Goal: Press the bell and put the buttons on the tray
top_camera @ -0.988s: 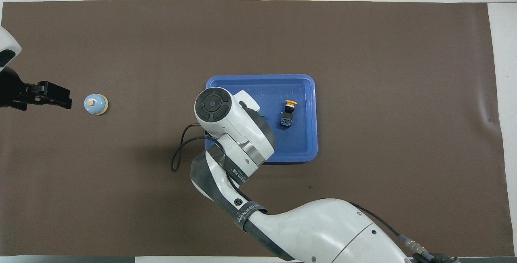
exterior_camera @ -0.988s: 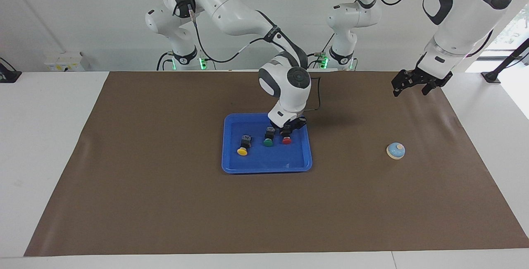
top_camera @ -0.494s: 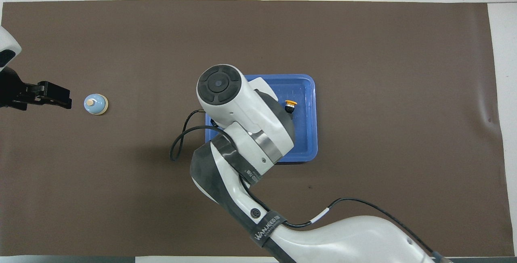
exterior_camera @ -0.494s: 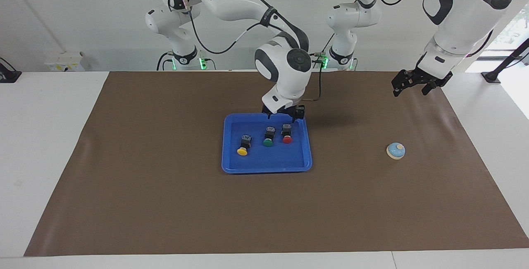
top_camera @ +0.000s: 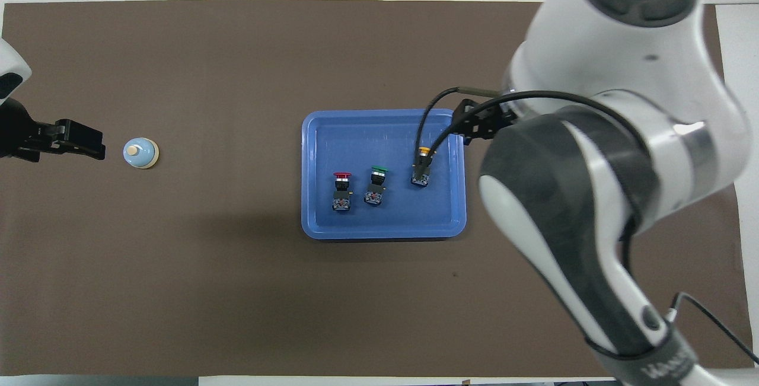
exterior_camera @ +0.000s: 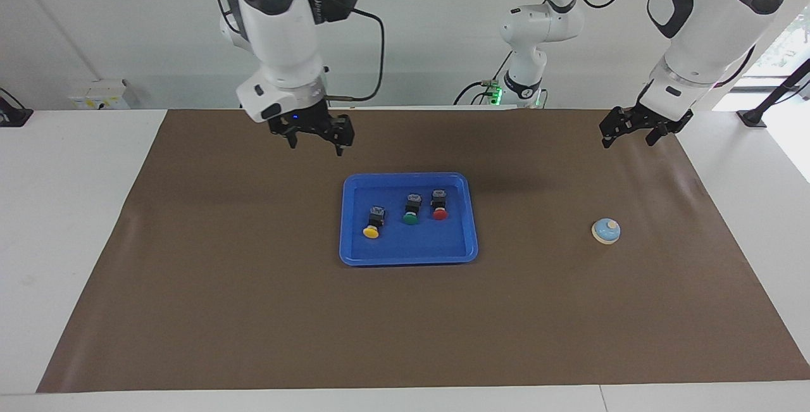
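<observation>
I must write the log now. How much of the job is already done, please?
All three buttons, yellow, green and red, lie in the tray. Both grippers, right and left, hold nothing. The bell stands untouched; whether it was pressed cannot be told.

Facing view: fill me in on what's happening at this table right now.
Nothing is being held. All three buttons, yellow button, green button and red button, lie in the blue tray at mid-table. The right gripper hangs empty and open above the brown mat, toward the right arm's end. The left gripper waits, raised, near the bell, which sits alone on the mat.
</observation>
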